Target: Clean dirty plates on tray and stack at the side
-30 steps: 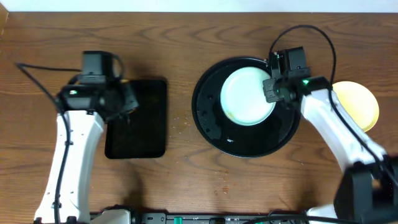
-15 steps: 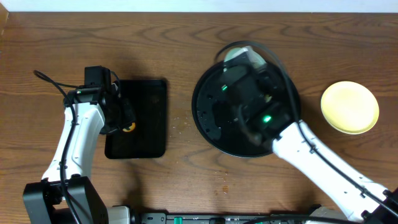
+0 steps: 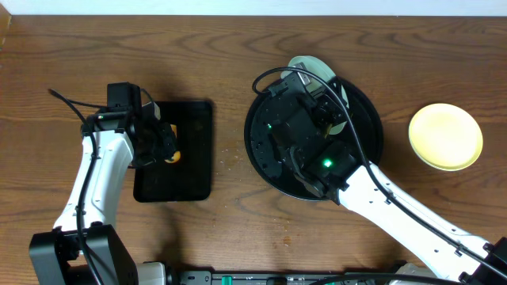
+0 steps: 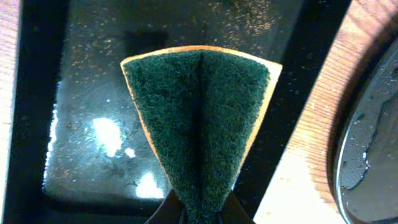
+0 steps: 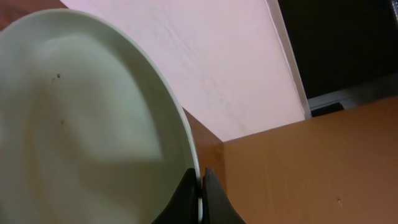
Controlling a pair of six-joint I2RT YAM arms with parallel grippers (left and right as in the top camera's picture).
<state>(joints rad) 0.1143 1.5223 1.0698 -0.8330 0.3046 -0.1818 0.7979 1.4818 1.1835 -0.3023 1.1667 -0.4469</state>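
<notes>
My right gripper [image 5: 200, 186] is shut on the rim of a pale blue-white plate [image 5: 93, 124] with a few tiny brown specks. It holds the plate tilted up on edge above the round black tray [image 3: 257, 150]. In the overhead view only the plate's far edge [image 3: 307, 65] shows past my right arm. My left gripper [image 4: 202, 214] is shut on a folded green and yellow sponge [image 4: 202, 118], which also shows in the overhead view [image 3: 173, 156]. A pale yellow plate [image 3: 445, 136] lies on the table at the right.
A smaller rectangular black tray [image 3: 186, 170] with wet specks lies under the sponge at the left. Water droplets sit on the round tray's left part. Crumbs lie on the wooden table [image 3: 230, 158] between the two trays.
My right arm has lifted the blue-white plate off the round tray and tipped it on edge, swinging over the tray. My left gripper has shifted slightly right with the sponge showing.
</notes>
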